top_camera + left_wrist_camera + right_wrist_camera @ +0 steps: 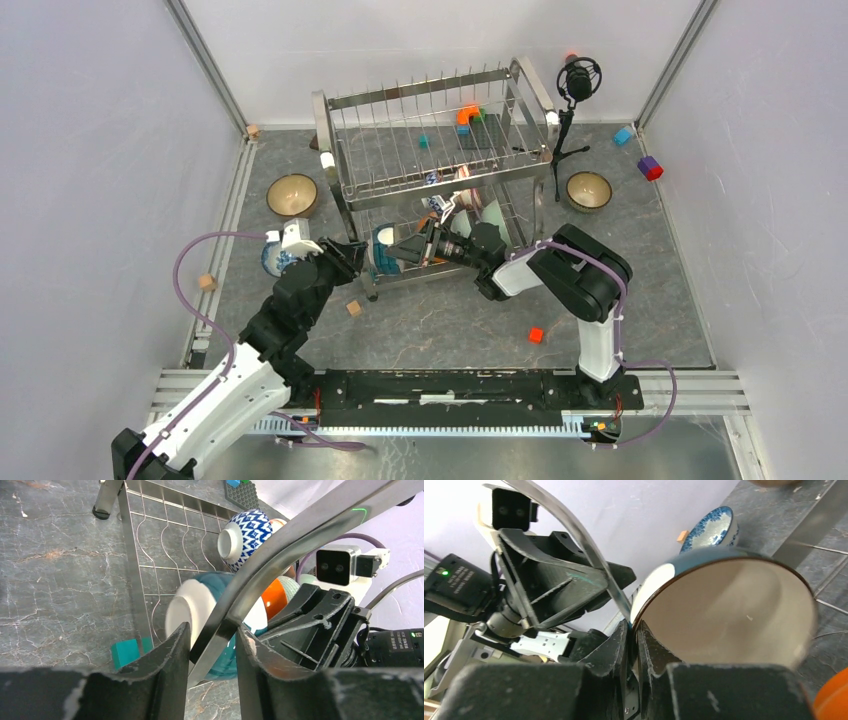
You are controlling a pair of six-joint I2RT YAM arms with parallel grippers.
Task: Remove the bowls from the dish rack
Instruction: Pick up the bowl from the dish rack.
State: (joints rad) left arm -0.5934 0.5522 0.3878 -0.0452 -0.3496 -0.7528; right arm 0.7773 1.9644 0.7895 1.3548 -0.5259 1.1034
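The steel dish rack (520, 75) stands at the back middle. My right gripper (405, 250) reaches into its lower tier and is shut on the rim of a teal bowl with a cream inside (724, 610), held on its side at the rack's left end (385, 250). My left gripper (352, 258) is open just left of that bowl, and its fingers (175, 650) straddle the rack's curved tube (300, 535). A blue-and-white patterned bowl (245, 537) and an orange bowl (275, 597) sit behind in the lower tier. Another blue-and-white bowl (272, 258) lies on the table by the left wrist.
Two brown bowls (292, 193) (588, 190) stand on the table either side of the rack. A black microphone tripod (578, 80) stands at the rack's right end. Small blocks lie about: red (536, 335), tan (353, 308), blue (623, 135), teal (125, 652).
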